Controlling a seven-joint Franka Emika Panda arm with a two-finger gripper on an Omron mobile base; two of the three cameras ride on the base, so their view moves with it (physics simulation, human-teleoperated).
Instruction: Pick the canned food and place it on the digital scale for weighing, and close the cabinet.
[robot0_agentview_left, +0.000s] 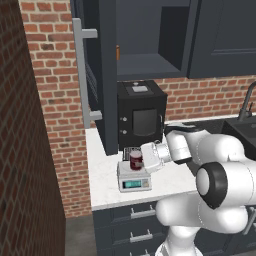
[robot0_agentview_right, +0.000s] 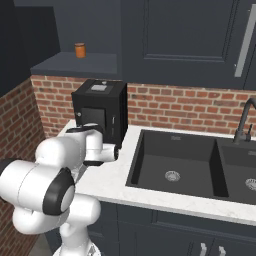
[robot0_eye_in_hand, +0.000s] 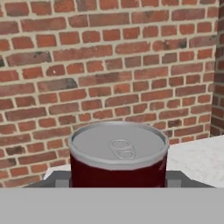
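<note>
Sitting upright on the scale (robot0_agentview_left: 134, 180) right between the jaws (robot0_agentview_left: 138, 161), which grasp it, the can (robot0_agentview_left: 135, 160) could tip if they retreat sideways before releasing fully.

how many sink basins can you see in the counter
2, in the right base view: a large black basin right of the black box appliance, and a second basin further right, cut off by the picture's edge.

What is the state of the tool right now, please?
Tool: closed around the canned food, which stands upright on the digital scale.
</note>
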